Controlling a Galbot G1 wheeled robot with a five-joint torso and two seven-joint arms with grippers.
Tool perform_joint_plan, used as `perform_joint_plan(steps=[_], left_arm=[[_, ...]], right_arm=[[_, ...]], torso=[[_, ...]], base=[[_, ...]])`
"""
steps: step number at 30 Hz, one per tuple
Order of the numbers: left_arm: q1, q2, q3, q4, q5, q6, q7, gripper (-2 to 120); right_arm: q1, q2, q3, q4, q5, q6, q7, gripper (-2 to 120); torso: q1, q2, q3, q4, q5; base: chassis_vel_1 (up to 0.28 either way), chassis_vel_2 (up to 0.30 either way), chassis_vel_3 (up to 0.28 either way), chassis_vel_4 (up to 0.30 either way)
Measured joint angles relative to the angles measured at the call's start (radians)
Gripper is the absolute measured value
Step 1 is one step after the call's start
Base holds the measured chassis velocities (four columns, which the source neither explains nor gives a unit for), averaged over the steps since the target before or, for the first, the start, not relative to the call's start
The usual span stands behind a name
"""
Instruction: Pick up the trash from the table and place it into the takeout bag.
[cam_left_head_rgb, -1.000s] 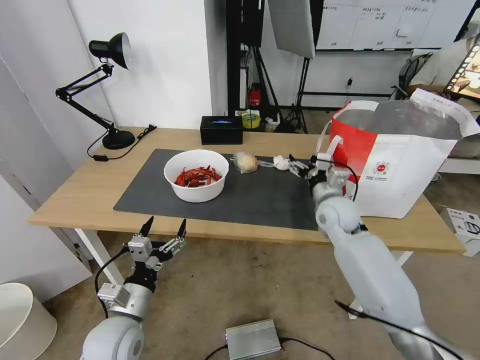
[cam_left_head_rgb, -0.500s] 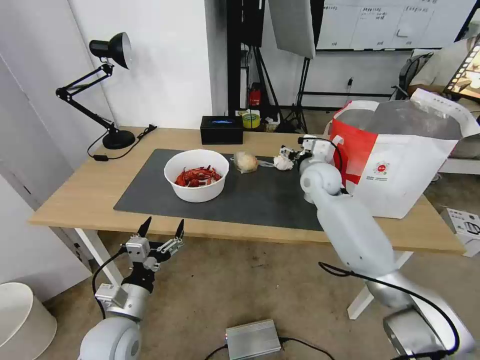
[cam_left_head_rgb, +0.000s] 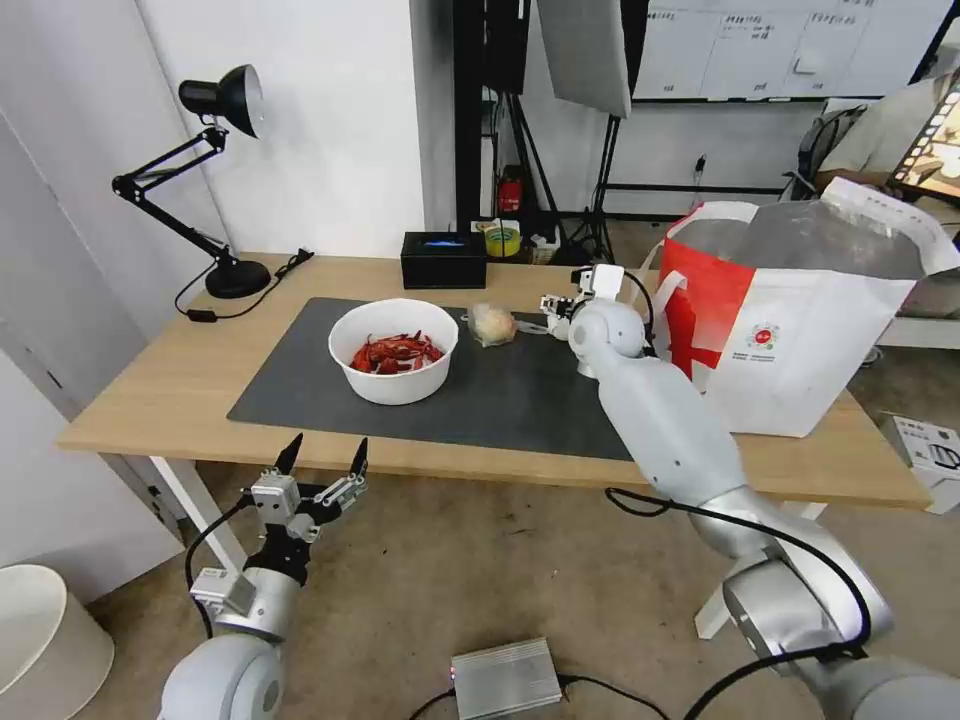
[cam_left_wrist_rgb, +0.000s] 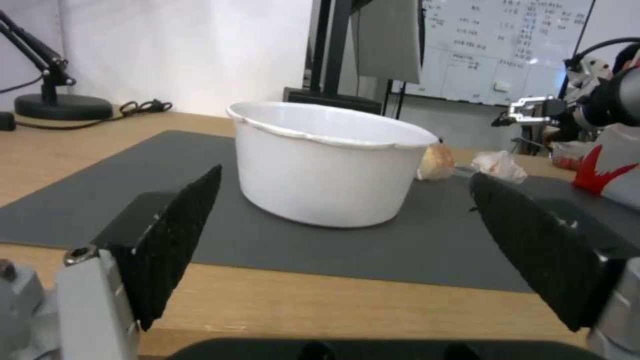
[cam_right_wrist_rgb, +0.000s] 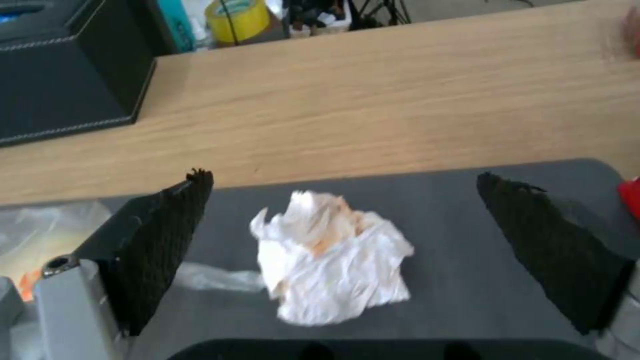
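Right gripper: we see the right gripper (cam_right_wrist_rgb: 340, 235) hanging above the tissue (cam_right_wrist_rgb: 333, 265), its two black fingers (cam_right_wrist_rgb: 167, 240) spread wide, one on each side of the tissue and not touching it.
Tissue: it lies on the mat (cam_left_head_rgb: 520, 390), between the plastic wad (cam_left_head_rgb: 492, 324) and the bag (cam_left_head_rgb: 800, 320), near the mat's far edge.
Handling: we judge the tissue very light and soft; it will crush when the fingers close, so a grip across its thick middle seems best. It has orange stains.
Bowl: the bowl (cam_left_head_rgb: 393, 350) with red shells stands on the mat to the left of the wad; we think it is stiffer and heavier, and better taken by the rim.
Bag: it stands open at the mat's right end, on the table (cam_left_head_rgb: 150, 390).
Left gripper: the left gripper (cam_left_head_rgb: 325, 462) waits before the table's near edge, fingers apart, holding nothing.
Writing: the bag has a small round logo (cam_left_head_rgb: 762, 336); we cannot read its text.
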Motion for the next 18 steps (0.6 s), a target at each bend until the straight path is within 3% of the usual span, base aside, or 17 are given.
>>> perform_joint_plan(steps=[18], left_arm=[[0.004, -0.006, 0.008, -0.004, 0.004, -0.001, 0.003, 100]], right_arm=[[0.040, 0.039, 0.005, -0.111, -0.032, 0.013, -0.036, 100]], torso=[[0.000, 0.000, 0.000, 0.0002, 0.0001]], base=[[0.000, 0.000, 0.000, 0.000]])
